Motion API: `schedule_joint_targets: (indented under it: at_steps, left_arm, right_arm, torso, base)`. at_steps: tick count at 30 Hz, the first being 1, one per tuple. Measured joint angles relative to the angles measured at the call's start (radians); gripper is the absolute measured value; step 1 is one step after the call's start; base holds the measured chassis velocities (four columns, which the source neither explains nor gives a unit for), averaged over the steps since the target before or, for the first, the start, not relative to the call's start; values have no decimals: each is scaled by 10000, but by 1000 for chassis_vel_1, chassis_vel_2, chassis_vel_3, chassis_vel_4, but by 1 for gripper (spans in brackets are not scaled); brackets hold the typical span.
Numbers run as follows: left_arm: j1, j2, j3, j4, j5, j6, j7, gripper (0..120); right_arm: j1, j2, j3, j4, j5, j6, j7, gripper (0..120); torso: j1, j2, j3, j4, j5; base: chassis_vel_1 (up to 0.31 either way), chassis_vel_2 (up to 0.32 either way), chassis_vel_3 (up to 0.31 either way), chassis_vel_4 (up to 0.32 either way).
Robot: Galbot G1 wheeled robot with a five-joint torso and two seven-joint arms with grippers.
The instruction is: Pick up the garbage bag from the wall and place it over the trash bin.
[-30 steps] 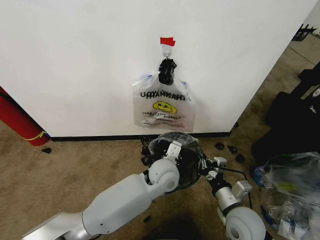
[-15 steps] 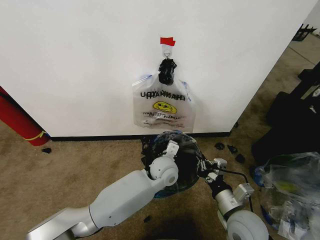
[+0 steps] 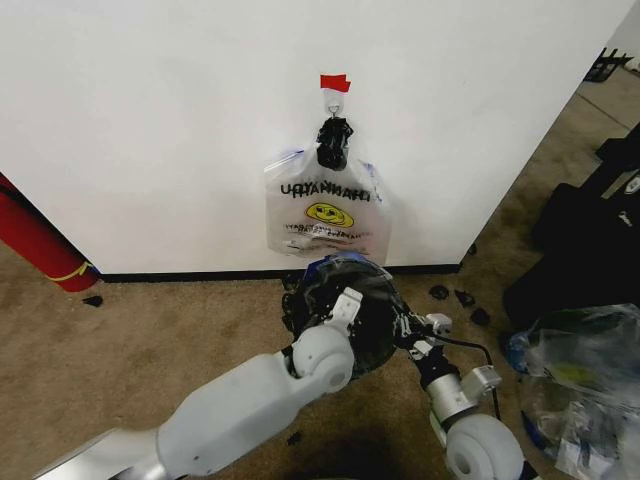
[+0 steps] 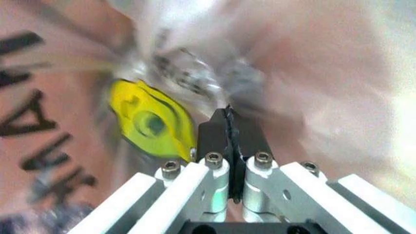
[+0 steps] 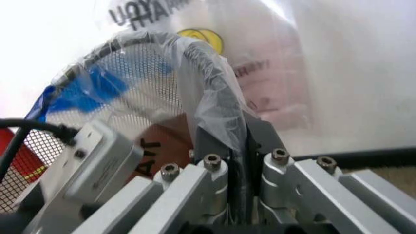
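Both pincers (image 4: 229, 127) (image 5: 242, 139) clenched on one garbage bag (image 5: 215, 92), over one trash bin (image 3: 372, 330).

Bright, even light — blur (wrist views)

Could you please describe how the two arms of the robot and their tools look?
The left arm has smooth white-grey shells with a rounded joint. The right arm is similar, with a black cable. Each tool, the left tool and the right tool, has silver metal bars, hex screws and flat black fingers.
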Motion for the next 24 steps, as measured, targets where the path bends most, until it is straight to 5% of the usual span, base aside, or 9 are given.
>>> schedule_joint_targets:
  at_steps: [17,24]
  left_arm:
    - [-487,-3,160,1589,806,-1,565,0]
    - [-452,75,-29,1148,1091,-1,694,0]
  right_arm:
    - [-310,-135,341,99,-669,888,-1331,1]
    - [-357,-116,355,-7,-684,961,-1272,1]
  torso:
    - [0,0,0,-2,1]
    - [0,0,0,-1,1]
  base:
    - [0,0,0,0]
    - [0,0,0,0]
